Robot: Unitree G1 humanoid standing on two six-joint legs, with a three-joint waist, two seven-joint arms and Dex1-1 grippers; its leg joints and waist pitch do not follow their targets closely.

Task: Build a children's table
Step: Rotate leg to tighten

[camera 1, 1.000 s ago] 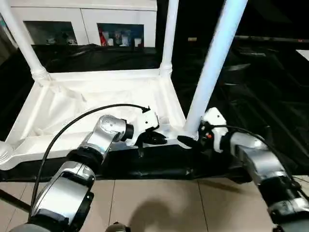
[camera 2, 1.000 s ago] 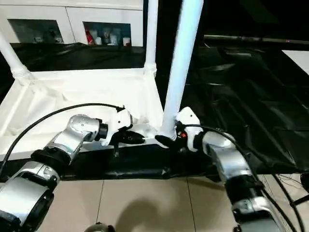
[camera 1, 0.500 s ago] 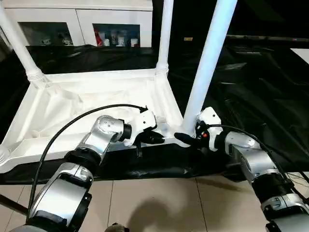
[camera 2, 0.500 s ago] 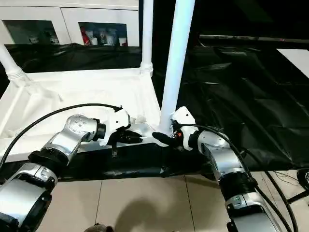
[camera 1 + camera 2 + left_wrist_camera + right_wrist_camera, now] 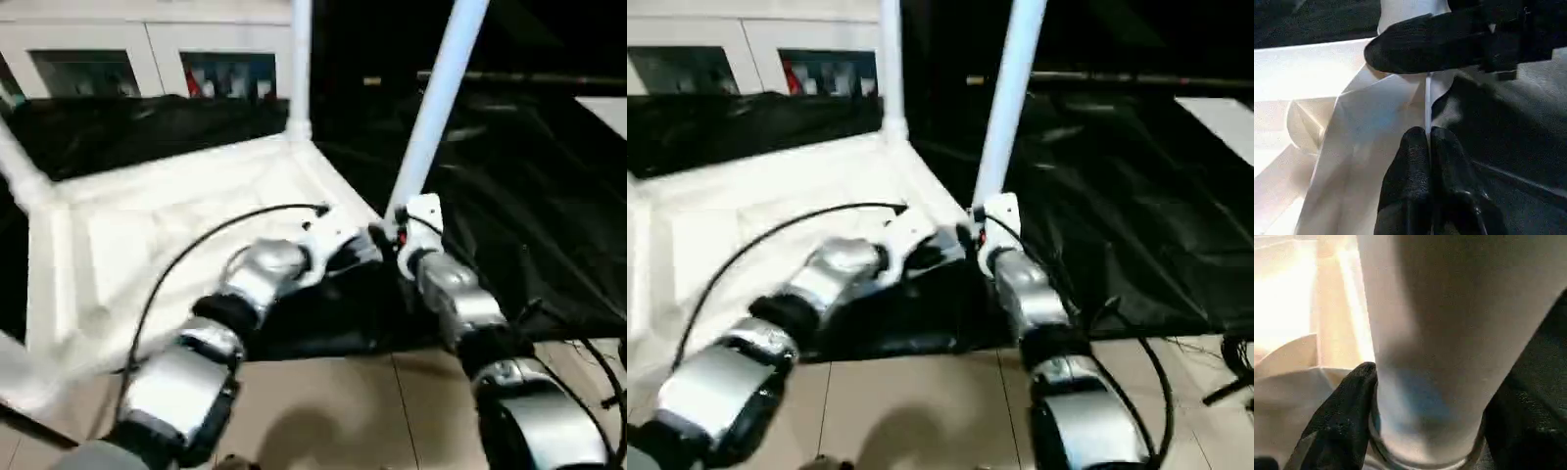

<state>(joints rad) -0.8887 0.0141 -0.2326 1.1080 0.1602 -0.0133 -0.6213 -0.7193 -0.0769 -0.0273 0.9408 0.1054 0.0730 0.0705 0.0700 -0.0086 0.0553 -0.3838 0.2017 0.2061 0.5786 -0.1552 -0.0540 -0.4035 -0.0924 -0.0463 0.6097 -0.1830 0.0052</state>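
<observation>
Two pincers: left pincer (image 5: 1428, 147) pinches the white tabletop (image 5: 176, 225) rim; right pincer (image 5: 1425, 431) clasps a leg (image 5: 436, 103).

The tabletop (image 5: 157, 225) lies upside down on the sheet (image 5: 529, 235), cabinet (image 5: 147, 59) behind it, both grippers at its near right corner leg (image 5: 431, 108).

head stereo downward, wrist cameras close

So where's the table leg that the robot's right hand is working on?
That leg stands upright in the near right corner of the upside-down tabletop, rising toward the top of the head view, with the right hand at its base beside the left hand.
</observation>
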